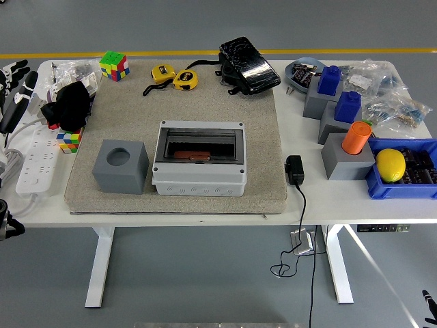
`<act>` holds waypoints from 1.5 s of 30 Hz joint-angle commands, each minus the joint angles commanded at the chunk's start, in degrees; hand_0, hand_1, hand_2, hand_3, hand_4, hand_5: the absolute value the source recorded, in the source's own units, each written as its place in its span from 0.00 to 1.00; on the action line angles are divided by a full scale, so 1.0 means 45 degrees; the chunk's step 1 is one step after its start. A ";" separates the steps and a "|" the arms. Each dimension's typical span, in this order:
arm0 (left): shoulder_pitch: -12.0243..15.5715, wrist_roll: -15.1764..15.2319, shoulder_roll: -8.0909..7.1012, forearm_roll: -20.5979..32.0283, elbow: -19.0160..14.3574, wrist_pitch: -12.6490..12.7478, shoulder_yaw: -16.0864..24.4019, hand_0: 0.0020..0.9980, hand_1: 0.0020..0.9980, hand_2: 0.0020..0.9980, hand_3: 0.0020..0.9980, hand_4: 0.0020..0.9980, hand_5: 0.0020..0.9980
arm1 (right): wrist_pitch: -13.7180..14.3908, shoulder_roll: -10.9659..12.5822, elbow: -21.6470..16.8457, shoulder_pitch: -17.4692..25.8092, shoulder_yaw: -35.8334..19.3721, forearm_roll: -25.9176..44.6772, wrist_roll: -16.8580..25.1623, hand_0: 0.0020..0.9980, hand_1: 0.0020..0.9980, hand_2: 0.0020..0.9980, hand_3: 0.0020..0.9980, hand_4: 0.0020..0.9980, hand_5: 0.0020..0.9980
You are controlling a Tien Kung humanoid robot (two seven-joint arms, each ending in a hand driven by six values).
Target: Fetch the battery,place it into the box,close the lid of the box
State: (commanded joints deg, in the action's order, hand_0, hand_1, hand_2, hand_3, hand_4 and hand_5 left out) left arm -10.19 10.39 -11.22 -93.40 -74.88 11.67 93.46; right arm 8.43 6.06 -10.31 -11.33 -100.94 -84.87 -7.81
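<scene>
The grey box [198, 179] stands in the middle of the beige mat [123, 116]. Its smoky see-through lid [199, 142] lies flat over the opening, and a reddish-brown thing [190, 156] shows through it. Dark batteries lie in the blue bin [403, 189] at the right, beside a yellow lemon [390, 165]. More batteries [303, 74] lie in a grey bowl at the back right. Part of my left hand [5, 226] shows at the left edge by the back corner of the table. A dark tip of my right hand [430, 303] shows at the bottom right corner.
A grey cube with a round hole [121, 166] stands left of the box. Grey blocks with blue caps [329, 80] and an orange cylinder [356, 137] stand at the right. A black charger [294, 169], a power strip [35, 158], Rubik's cubes [114, 65], tape measures [175, 77] and a black pouch [248, 65] lie around.
</scene>
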 joint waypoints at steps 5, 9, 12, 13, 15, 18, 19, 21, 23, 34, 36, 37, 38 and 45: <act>-0.0022 -0.0054 0.0000 -0.0001 0.0004 -0.0036 0.0013 0.87 0.88 0.84 0.84 1.00 1.00 | 0.0001 -0.0018 0.0000 -0.0009 -0.0025 -0.0012 0.0001 0.85 0.81 0.77 0.80 1.00 1.00; -0.0004 -0.0060 0.0009 -0.0010 -0.0003 -0.0038 0.0012 0.87 0.88 0.84 0.84 1.00 1.00 | 0.0007 -0.0020 0.0000 -0.0001 -0.0049 -0.0018 -0.0001 0.85 0.81 0.77 0.80 1.00 1.00; 0.0000 -0.0040 0.0013 -0.0017 -0.0012 -0.0020 0.0027 0.87 0.88 0.84 0.84 1.00 1.00 | 0.0008 -0.0018 0.0000 0.0004 -0.0066 -0.0027 0.0001 0.85 0.81 0.77 0.80 1.00 1.00; 0.0000 -0.0036 0.0012 -0.0020 -0.0018 -0.0018 0.0029 0.87 0.88 0.84 0.84 1.00 1.00 | 0.0009 -0.0018 0.0000 0.0004 -0.0066 -0.0023 0.0001 0.85 0.81 0.77 0.80 1.00 1.00; -0.0003 -0.0029 0.0010 -0.0022 -0.0032 -0.0009 0.0036 0.87 0.88 0.84 0.84 1.00 1.00 | 0.0012 -0.0018 0.0000 -0.0003 -0.0071 -0.0019 0.0003 0.85 0.81 0.77 0.80 1.00 1.00; -0.0011 -0.0024 0.0009 -0.0030 -0.0041 0.0002 0.0059 0.87 0.88 0.84 0.84 1.00 1.00 | 0.0012 -0.0020 0.0000 -0.0014 -0.0046 0.0016 0.0013 0.85 0.81 0.77 0.80 1.00 1.00; -0.0015 -0.0027 0.0006 -0.0031 -0.0036 0.0002 0.0061 0.87 0.88 0.84 0.84 1.00 1.00 | 0.0015 -0.0027 0.0000 -0.0018 -0.0070 0.0000 0.0011 0.85 0.81 0.77 0.80 1.00 1.00; -0.0014 -0.0025 0.0009 -0.0028 -0.0034 0.0003 0.0063 0.87 0.88 0.84 0.84 1.00 1.00 | 0.0015 -0.0033 0.0000 -0.0016 -0.0056 0.0016 0.0015 0.85 0.81 0.77 0.80 1.00 1.00; -0.0014 -0.0016 0.0018 -0.0022 -0.0026 0.0012 0.0069 0.87 0.88 0.84 0.84 1.00 1.00 | 0.0015 -0.0040 0.0000 -0.0012 -0.0069 0.0009 0.0013 0.85 0.81 0.77 0.80 1.00 1.00; -0.0008 0.0006 0.0046 -0.0020 -0.0035 0.0025 0.0069 0.87 0.88 0.84 0.84 1.00 1.00 | 0.0012 -0.0018 0.0000 -0.0017 -0.0078 -0.0016 0.0005 0.85 0.81 0.77 0.80 1.00 1.00; -0.0001 0.0010 0.0050 -0.0019 -0.0033 0.0031 0.0066 0.87 0.88 0.84 0.84 1.00 1.00 | 0.0013 -0.0008 0.0000 -0.0013 -0.0047 0.0003 0.0008 0.85 0.81 0.77 0.80 1.00 1.00; 0.0003 0.0008 0.0049 -0.0019 -0.0033 0.0033 0.0062 0.87 0.88 0.84 0.84 1.00 1.00 | 0.0015 -0.0006 0.0000 -0.0012 -0.0052 -0.0009 0.0006 0.85 0.81 0.77 0.80 1.00 1.00; 0.0005 0.0006 0.0047 -0.0020 -0.0033 0.0033 0.0057 0.87 0.88 0.84 0.84 1.00 1.00 | 0.0015 -0.0007 0.0000 -0.0010 -0.0052 -0.0015 0.0004 0.85 0.81 0.77 0.80 1.00 1.00; 0.0049 0.0016 0.0044 -0.0017 -0.0045 0.0034 0.0052 0.87 0.88 0.84 0.84 1.00 1.00 | 0.0008 -0.0021 0.0000 0.0020 0.0002 0.0000 0.0004 0.85 0.81 0.77 0.80 1.00 1.00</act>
State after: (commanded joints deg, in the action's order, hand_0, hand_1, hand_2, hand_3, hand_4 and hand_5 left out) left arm -9.97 10.46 -11.02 -93.47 -75.08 11.82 93.69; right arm 8.47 5.97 -10.31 -11.24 -100.93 -84.86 -7.79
